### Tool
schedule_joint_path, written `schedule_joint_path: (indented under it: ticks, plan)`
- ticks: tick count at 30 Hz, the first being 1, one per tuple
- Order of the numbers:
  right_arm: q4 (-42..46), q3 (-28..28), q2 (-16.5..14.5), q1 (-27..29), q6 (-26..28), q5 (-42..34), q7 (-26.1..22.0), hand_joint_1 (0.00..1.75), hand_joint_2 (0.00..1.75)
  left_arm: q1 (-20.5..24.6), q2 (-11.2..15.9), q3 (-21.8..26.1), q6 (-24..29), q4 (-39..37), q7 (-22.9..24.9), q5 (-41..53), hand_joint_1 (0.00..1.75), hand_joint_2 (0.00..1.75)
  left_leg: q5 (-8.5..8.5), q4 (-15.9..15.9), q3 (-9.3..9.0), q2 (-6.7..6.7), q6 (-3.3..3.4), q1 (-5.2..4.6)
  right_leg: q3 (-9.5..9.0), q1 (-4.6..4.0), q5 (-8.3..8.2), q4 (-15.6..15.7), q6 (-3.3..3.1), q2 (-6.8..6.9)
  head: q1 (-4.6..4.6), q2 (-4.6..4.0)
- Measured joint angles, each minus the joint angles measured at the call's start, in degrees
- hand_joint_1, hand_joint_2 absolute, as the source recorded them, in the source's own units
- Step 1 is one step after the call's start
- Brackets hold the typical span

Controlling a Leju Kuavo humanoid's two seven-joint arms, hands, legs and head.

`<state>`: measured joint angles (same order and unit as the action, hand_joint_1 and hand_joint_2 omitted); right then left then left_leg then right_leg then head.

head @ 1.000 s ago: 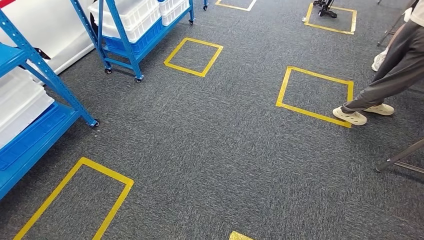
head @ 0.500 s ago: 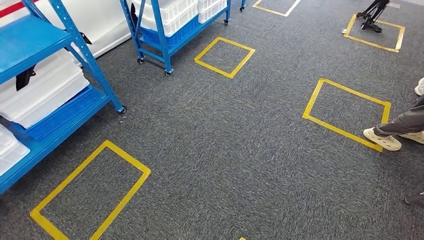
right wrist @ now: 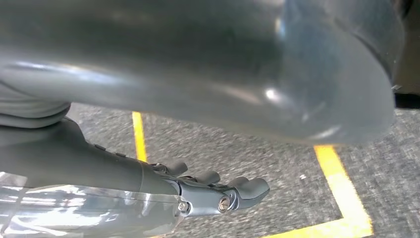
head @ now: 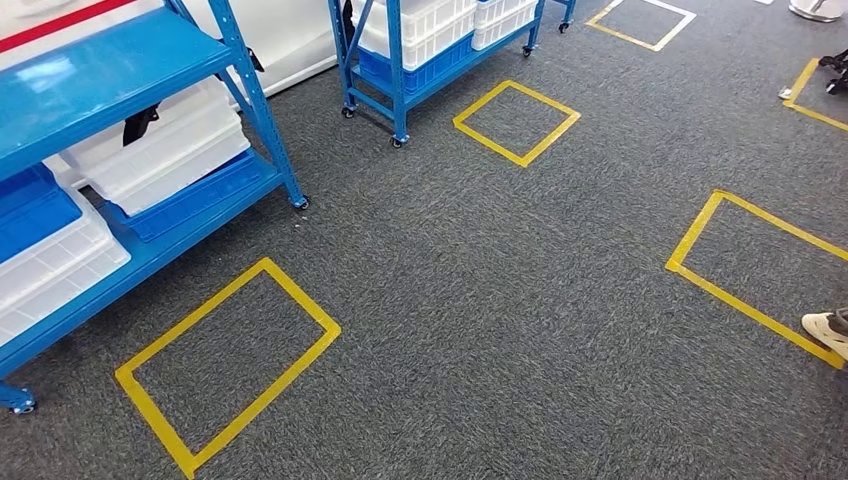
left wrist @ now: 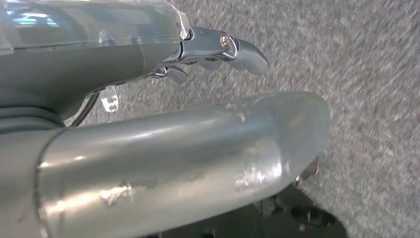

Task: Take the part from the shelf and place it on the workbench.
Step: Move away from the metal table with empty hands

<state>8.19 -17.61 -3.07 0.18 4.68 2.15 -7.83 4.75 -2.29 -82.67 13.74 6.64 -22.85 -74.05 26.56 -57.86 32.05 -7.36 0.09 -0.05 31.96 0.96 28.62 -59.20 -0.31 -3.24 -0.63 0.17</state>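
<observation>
Grey carpet (head: 480, 300); white bins (head: 160, 145) on blue shelf (head: 110, 60)

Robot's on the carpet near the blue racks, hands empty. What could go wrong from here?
1. A person's shoe sits at the edge of a yellow floor square on the right; a step that way might clip it.
2. The near blue shelf has a caster foot and post close by, a possible snag.
3. Left hand and right hand hang low with nothing in them, not yet raised for a pick.
</observation>
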Motion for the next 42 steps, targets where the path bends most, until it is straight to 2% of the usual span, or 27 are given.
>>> schedule_joint_path:
  ticks: [1,3,5,6,7,8,9,11,13,14,16,18,20,22,23,24,25,26,27,29,33,35,37,39,40,41,42]
  plan:
    - [0.00,0.01,-0.02,-0.03,0.00,-0.05,0.03,0.00,0.00,-0.09,0.02,0.01,-0.01,0.00,0.10,-0.12,0.00,0.00,0.12,-0.18,0.10,0.31,-0.31,0.06,-0.16,0.00,-0.08,0.23,-0.31,0.62,0.00,0.00]
    - [-0.01,0.01,-0.10,0.14,0.08,-0.14,0.10,0.00,0.00,-0.14,0.05,0.04,-0.06,0.00,0.28,-0.37,0.00,0.00,1.92,-2.98,1.26,2.91,-0.82,0.00,-0.52,0.20,-0.21,0.77,-1.06,2.13,-0.29,-0.01]
    - [-0.02,0.00,-0.20,0.40,0.27,-0.16,0.29,0.00,0.00,-0.06,0.06,0.15,-0.27,0.00,0.37,-0.71,0.00,0.00,5.57,-9.93,4.62,5.86,-1.30,0.19,-0.73,0.08,-0.05,0.94,-1.59,3.80,-0.57,-0.01]
    - [-0.02,-0.01,-0.25,0.47,0.39,-0.16,0.42,0.00,0.00,-0.04,0.07,0.24,-0.46,0.00,0.37,-0.86,0.00,0.00,7.08,-13.61,6.50,6.37,-1.55,0.37,-0.79,0.00,0.08,0.92,-1.66,4.67,-0.58,-0.01]
    - [-0.02,-0.01,-0.27,0.48,0.50,-0.16,0.50,0.00,0.00,-0.08,0.07,0.31,-0.64,0.00,0.36,-0.96,0.00,0.00,7.63,-15.92,7.71,6.64,-1.75,0.54,-0.87,-0.06,0.23,0.91,-1.68,5.51,-0.57,-0.01]
    - [-0.02,-0.01,-0.29,0.46,0.60,-0.16,0.55,0.00,0.00,-0.15,0.08,0.36,-0.80,0.00,0.36,-0.98,0.00,0.00,7.09,-16.16,7.90,6.84,-1.87,0.66,-1.00,-0.08,0.39,0.90,-1.63,6.29,-0.58,-0.01]
    - [-0.02,-0.01,-0.31,0.42,0.71,-0.16,0.55,0.00,0.00,-0.22,0.08,0.39,-0.91,0.00,0.37,-0.98,0.00,0.00,5.49,-14.07,6.87,7.18,-1.90,0.73,-1.22,-0.10,0.57,0.89,-1.53,7.03,-0.59,-0.01]
    - [-0.02,-0.01,-0.33,0.39,0.86,-0.22,0.54,0.00,0.00,-0.19,0.08,0.41,-0.91,0.00,0.38,-0.94,0.00,0.00,1.61,-6.00,2.73,9.38,-1.59,0.56,-1.87,-0.17,1.04,0.88,-1.17,8.37,-0.59,-0.01]
    - [-0.02,0.00,-0.32,0.36,0.87,-0.32,0.53,0.00,0.00,0.06,0.07,0.43,-0.77,0.00,0.43,-0.91,0.00,0.00,-0.05,-0.87,0.11,11.15,-0.91,0.09,-2.38,-0.37,1.48,0.85,-0.56,9.49,-0.51,0.00]
    - [-0.02,0.00,-0.32,0.28,0.79,-0.36,0.53,0.00,0.00,0.14,0.07,0.43,-0.73,0.00,0.47,-0.91,0.00,0.00,0.06,-0.37,-0.01,11.24,-0.60,-0.16,-2.57,-0.42,1.61,0.89,-0.25,9.99,-0.45,-0.01]
    - [0.02,0.00,-0.31,0.00,0.59,-0.38,0.54,0.00,0.00,0.07,0.06,0.43,-0.65,0.00,0.56,-0.92,0.00,0.00,-0.16,0.02,-0.10,9.96,0.05,-0.14,-3.07,-0.26,1.88,0.99,0.39,10.49,-0.48,-0.01]
    - [0.07,0.00,-0.31,-0.07,0.44,-0.41,0.50,0.00,0.00,0.08,0.01,0.43,-0.56,0.00,0.64,-0.92,0.00,0.00,-0.51,0.74,-0.61,8.70,0.85,0.18,-2.59,-0.03,3.47,-0.95,0.86,7.82,-0.30,0.00]
    - [0.09,0.00,-0.29,0.05,0.38,-0.49,0.49,0.00,0.00,0.32,-0.04,0.43,-0.50,0.00,0.72,-0.92,0.00,0.00,-0.73,1.02,-0.79,7.42,1.39,0.28,0.63,0.08,6.99,-7.49,0.94,4.36,0.10,0.00]
    - [0.09,0.01,-0.28,0.11,0.27,-0.56,0.52,0.00,0.00,0.46,-0.05,0.43,-0.51,0.00,0.82,-0.92,0.00,0.00,-0.73,0.95,-0.73,5.96,1.55,0.16,4.56,0.11,9.20,-14.32,0.93,3.52,0.28,0.00]
    - [0.09,0.01,-0.25,0.13,0.20,-0.58,0.53,0.00,0.00,0.42,-0.05,0.43,-0.53,0.00,0.89,-0.92,0.00,0.00,-0.68,0.87,-0.77,5.12,1.55,0.13,5.46,0.11,8.61,-15.28,0.92,3.43,0.28,-0.01]
    - [0.09,0.01,-0.22,0.14,0.15,-0.61,0.53,0.00,0.00,0.38,-0.06,0.43,-0.55,0.00,0.97,-0.92,0.00,0.00,-0.61,0.74,-0.85,4.21,1.48,0.13,5.27,0.13,6.82,-13.95,0.86,3.28,0.29,-0.01]
    - [0.09,0.01,-0.18,0.16,0.12,-0.62,0.53,0.00,0.00,0.35,-0.09,0.43,-0.56,0.00,1.01,-0.93,0.00,0.00,-0.50,0.58,-0.94,3.30,1.35,0.16,4.13,0.19,4.27,-10.63,0.77,2.83,0.31,-0.01]
    - [0.07,0.00,-0.12,0.19,0.13,-0.63,0.53,0.00,0.00,0.36,-0.13,0.43,-0.56,0.00,1.03,-0.95,0.00,0.00,-0.34,0.35,-0.93,2.46,1.14,0.18,2.63,0.29,2.07,-6.70,0.67,1.66,0.35,-0.01]
    - [0.05,0.01,-0.07,0.20,0.12,-0.64,0.51,0.00,0.00,0.39,-0.16,0.43,-0.56,0.00,1.03,-0.97,0.00,0.00,-0.14,0.02,-0.82,1.69,0.86,0.13,1.35,0.35,0.53,-3.36,0.62,0.62,0.38,0.00]
    - [0.03,0.00,0.00,0.19,0.09,-0.64,0.48,0.00,0.00,0.45,-0.19,0.43,-0.56,0.00,1.01,-1.00,0.00,0.00,0.15,-0.47,-0.54,0.84,0.41,0.00,0.31,0.40,-0.14,-0.48,0.59,-0.94,0.42,0.00]
    - [0.03,-0.01,0.01,0.10,0.07,-0.64,0.46,0.00,0.00,0.46,-0.18,0.43,-0.56,0.00,0.99,-1.03,0.00,0.00,0.18,-0.50,-0.40,0.50,0.16,0.01,0.32,0.32,-0.13,-0.44,0.55,-0.58,0.41,-0.01]
    - [0.03,0.00,0.01,-0.02,0.03,-0.64,0.45,0.00,0.00,0.36,-0.18,0.43,-0.56,0.00,0.95,-1.08,0.00,0.00,0.09,-0.26,-0.21,-0.11,-0.37,0.23,0.21,0.12,-0.14,-0.40,0.14,0.18,0.43,-0.01]
    - [0.04,0.01,0.03,0.12,0.02,-0.64,0.45,0.00,0.00,0.41,-0.16,0.45,-0.55,0.00,0.91,-1.13,0.00,0.00,3.45,-6.30,2.80,2.87,-1.35,0.40,-0.15,0.01,-0.18,0.11,-0.92,2.55,0.08,0.00]
    - [0.05,0.01,0.05,0.36,0.02,-0.64,0.44,0.00,0.00,0.52,-0.15,0.47,-0.54,0.00,0.89,-1.14,0.00,0.00,7.56,-15.31,7.17,6.58,-2.07,0.52,-0.44,-0.03,-0.09,0.51,-1.67,5.18,-0.30,0.00]
    - [0.05,0.01,0.05,0.37,0.02,-0.64,0.44,0.00,0.00,0.47,-0.15,0.47,-0.54,0.00,0.90,-1.14,0.00,0.00,7.61,-16.82,7.97,6.82,-2.16,0.60,-0.52,-0.10,0.03,0.50,-1.69,5.94,-0.30,0.00]
    - [0.05,0.01,0.05,0.36,0.01,-0.64,0.44,0.00,0.00,0.39,-0.16,0.47,-0.53,0.00,0.90,-1.14,0.00,0.00,6.53,-16.03,7.60,7.04,-2.16,0.65,-0.69,-0.14,0.17,0.50,-1.65,6.66,-0.31,0.00]
    - [0.05,0.00,0.05,0.35,0.00,-0.64,0.44,0.00,0.00,0.32,-0.16,0.48,-0.51,0.00,0.93,-1.14,0.00,0.00,4.55,-12.97,6.05,7.51,-2.03,0.65,-0.96,-0.17,0.35,0.50,-1.57,7.36,-0.31,-0.01]
